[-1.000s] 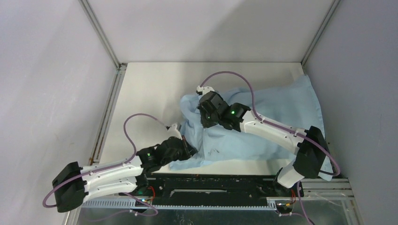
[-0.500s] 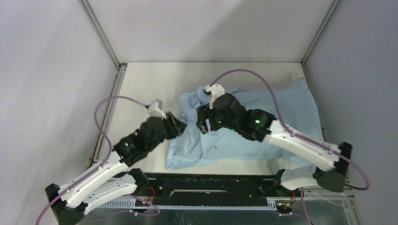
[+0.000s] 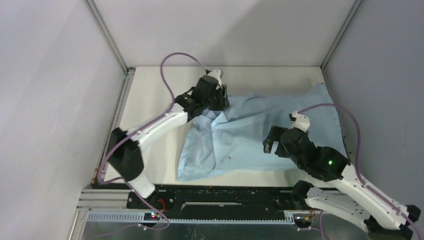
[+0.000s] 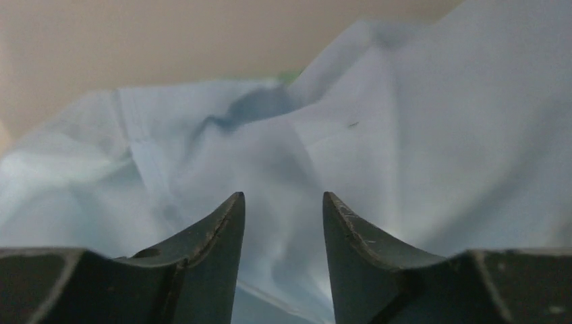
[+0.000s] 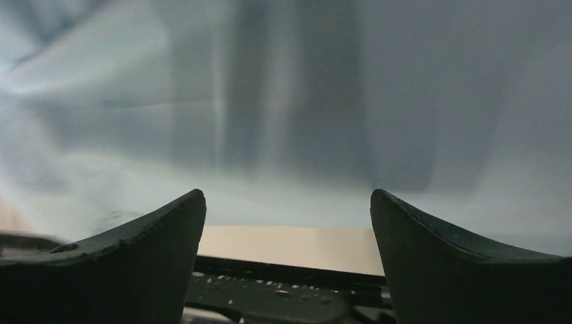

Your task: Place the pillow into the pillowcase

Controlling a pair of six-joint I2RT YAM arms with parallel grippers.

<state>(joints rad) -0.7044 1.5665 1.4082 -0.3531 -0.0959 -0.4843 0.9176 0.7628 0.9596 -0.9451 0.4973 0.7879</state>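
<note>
- Top external view: the pillowcase (image 3: 260, 125) was seen spread, wrinkled, over the centre and right of the table (image 3: 155, 100), its far right corner up near the right wall and its near edge just short of the black rail (image 3: 225, 192).
- Same view: no off-white of the pillow was seen. Whether it sat inside the blue cloth couldn't be told.
- Same view: the left arm was stretched from its base toward the far side, with the left gripper (image 3: 220, 101) at the pillowcase's far left edge, over a bunched fold. The right gripper (image 3: 270, 142) was held above the cloth's near right part, apart from the left one.
- Left wrist view: the left gripper (image 4: 283, 197) was seen w/ jaws parted by a modest gap and nothing pinched between them. The pillowcase (image 4: 418, 135) filled most of the view in soft folds, w/ a seam running down at left and a small green patch at the top of a fold. Beige table (image 4: 168, 40) was visible beyond the cloth.
- Right wrist view: the right gripper (image 5: 287, 192) was seen w/ jaws spread wide, released, holding nothing. The pillowcase (image 5: 303, 101) was blurred across the upper part of the view. Below it a strip of table (image 5: 283, 246) and the rail (image 5: 283, 283) were seen between the fingers.
</note>
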